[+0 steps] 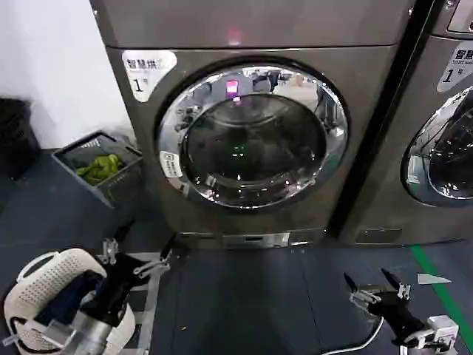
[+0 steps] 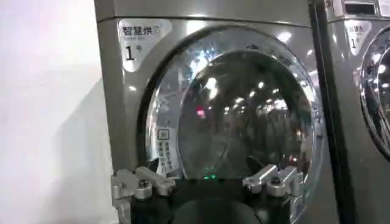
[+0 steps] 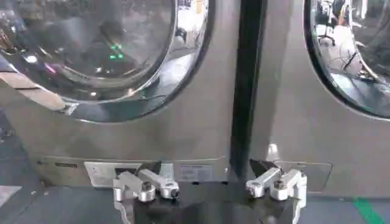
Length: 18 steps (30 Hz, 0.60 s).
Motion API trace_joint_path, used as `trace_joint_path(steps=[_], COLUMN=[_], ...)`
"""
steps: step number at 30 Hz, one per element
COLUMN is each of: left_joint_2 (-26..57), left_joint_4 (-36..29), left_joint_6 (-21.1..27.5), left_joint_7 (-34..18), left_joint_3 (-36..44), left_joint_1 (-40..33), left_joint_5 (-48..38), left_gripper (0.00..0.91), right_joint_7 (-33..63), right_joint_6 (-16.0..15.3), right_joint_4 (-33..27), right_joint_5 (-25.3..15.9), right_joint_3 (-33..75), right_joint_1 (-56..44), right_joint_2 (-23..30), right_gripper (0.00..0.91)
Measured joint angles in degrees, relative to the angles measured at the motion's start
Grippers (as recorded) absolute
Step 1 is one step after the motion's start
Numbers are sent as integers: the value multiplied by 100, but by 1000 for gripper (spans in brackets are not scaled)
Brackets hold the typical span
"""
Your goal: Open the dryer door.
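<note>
The left end effector (image 1: 138,255) hangs low over the dark floor (image 1: 244,303), fingers spread wide and holding nothing, pointed up toward the dryer (image 1: 140,170). In its wrist view the two fingertips (image 2: 143,182) frame the lower arc of the dryer door (image 2: 244,115). The right end effector (image 1: 373,288) sits low on the right, also wide open and empty, facing the dark seam (image 3: 244,79) between the two machines. The door is shut, its chrome rim (image 1: 171,140) flush in the front panel under the "1" label (image 1: 144,70), well apart from both end effectors. A white laundry basket (image 1: 44,277) sits beside the left arm, and a grey bin (image 1: 103,166) with green cloth stands left of the dryer. The opening has not begun.
</note>
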Motion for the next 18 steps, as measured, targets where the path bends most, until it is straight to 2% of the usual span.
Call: trace_joint_path(steps=[10, 18], left_joint_2=[72, 98], left_joint_4=[59, 61], left_joint_6=[55, 73], left_joint_7=[-1, -3], left_joint_3=[-73, -117], left_joint_1=[-99, -95], left_joint_5=[-98, -122], left_gripper=[907, 907], right_joint_7=[-97, -79], right_joint_6=[633, 722], right_joint_4=[-242, -596], right_joint_5=[446, 940], right_joint_3=[-393, -996], right_joint_1=[587, 1549], right_joint_2=[-681, -1394], right_gripper=[907, 907])
